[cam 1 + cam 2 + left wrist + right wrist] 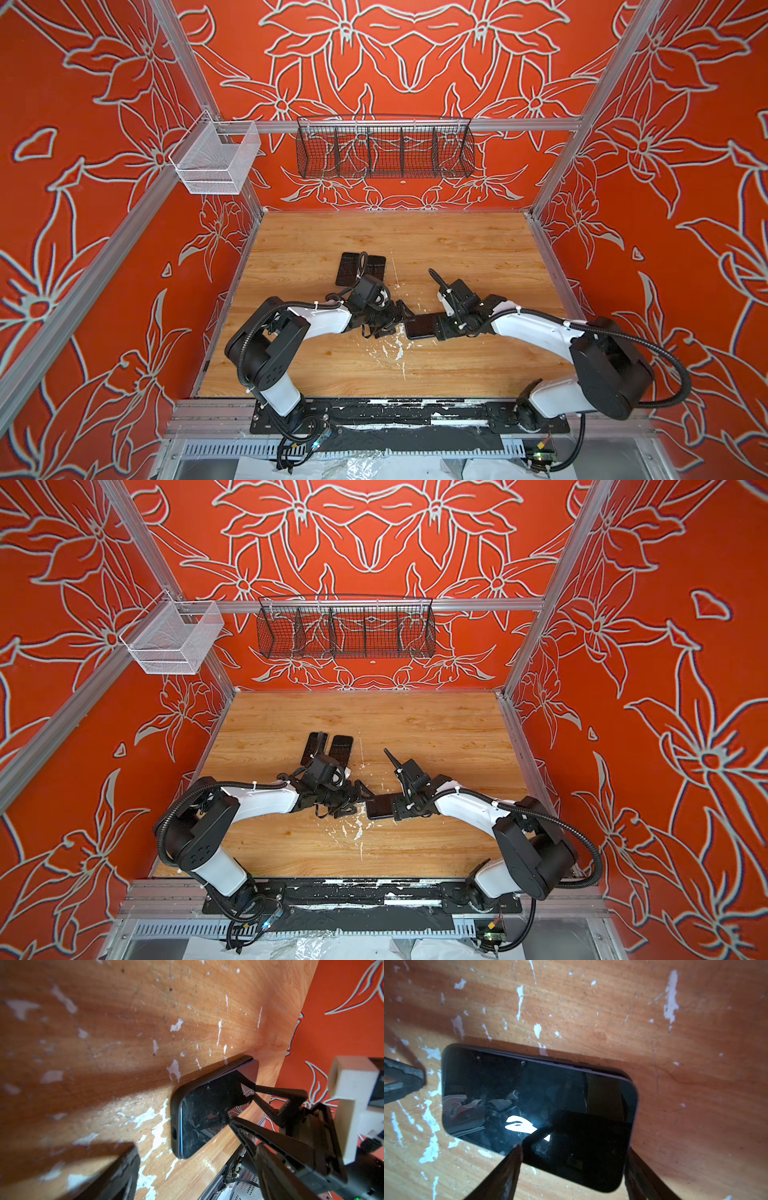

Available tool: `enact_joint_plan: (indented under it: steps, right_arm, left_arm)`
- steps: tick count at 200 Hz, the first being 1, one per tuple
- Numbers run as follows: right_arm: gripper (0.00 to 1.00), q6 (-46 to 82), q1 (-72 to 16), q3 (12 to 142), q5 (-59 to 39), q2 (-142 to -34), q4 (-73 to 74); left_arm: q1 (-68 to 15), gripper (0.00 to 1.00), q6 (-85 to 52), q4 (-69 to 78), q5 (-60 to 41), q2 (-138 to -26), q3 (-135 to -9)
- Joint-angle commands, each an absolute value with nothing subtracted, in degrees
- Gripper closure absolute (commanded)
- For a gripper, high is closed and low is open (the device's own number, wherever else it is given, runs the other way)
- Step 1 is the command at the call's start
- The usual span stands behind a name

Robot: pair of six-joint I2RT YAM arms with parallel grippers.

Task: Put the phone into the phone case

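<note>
Table (415, 241): flat wood-grain laminate, scuffed, with the surface chipped into white flecks (145, 1115) that are thickest under and around the left gripper. Black wire basket (384, 149) hangs on the back rail, well beyond and above both grippers. It's a long trough split by wire dividers, and the wall pattern shows straight through the mesh. White mesh bin (216, 162) is boxy with a fine weave, on the side rail well out past the left gripper's side. Two flat black rectangles (359, 268) lie side by side on the table just beyond the left gripper's wrist; can't tell what they are. Phone case (175, 1122): matte black, rounded corners, oval cutout in one short end, lying flat between the two grippers. Phone (508, 1084) sits in it screen up: glossy dark glass, dusty and smudged, with a thin lilac frame. The long edge farther from the right gripper's fingers looks slightly proud of the case rim near one corner. Right gripper (433, 328): jaws apart, straddling one corner of the phone. One of its fingers (510, 1167) is at the long edge and the other at the short end; can't confirm contact. Left gripper (405, 321): jaws spread with nothing between them, tips just beside the case's cutout end. Its fingers (116, 1172) are dark with worn, ragged edges.
</note>
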State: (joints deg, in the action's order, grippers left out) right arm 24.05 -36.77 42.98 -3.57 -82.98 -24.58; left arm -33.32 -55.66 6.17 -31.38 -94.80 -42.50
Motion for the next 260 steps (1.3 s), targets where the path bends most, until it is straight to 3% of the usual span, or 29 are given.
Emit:
enact_joint_plan:
  steps: [1, 97, 180, 260]
  right_arm:
    - [0.24, 24.5, -37.8, 43.5, 2.6, -85.3, -28.6]
    - [0.25, 28.0, -41.0, 44.3, 4.8, -90.1, -29.4]
    - [0.25, 29.7, -43.0, 43.2, 3.6, -91.1, -27.8]
    - [0.23, 29.8, -43.0, 47.0, 4.5, -81.4, -29.9]
  left_arm:
    - [-33.4, 0.13, -56.3, -1.0, -28.6, -97.5, -39.3]
    - [-33.5, 0.14, -60.2, 6.7, -37.3, -102.2, -36.2]
    - [-34.5, 0.14, -63.4, 9.1, -38.1, -100.5, -35.4]
    - [-34.5, 0.13, -63.7, 6.1, -31.4, -91.4, -37.2]
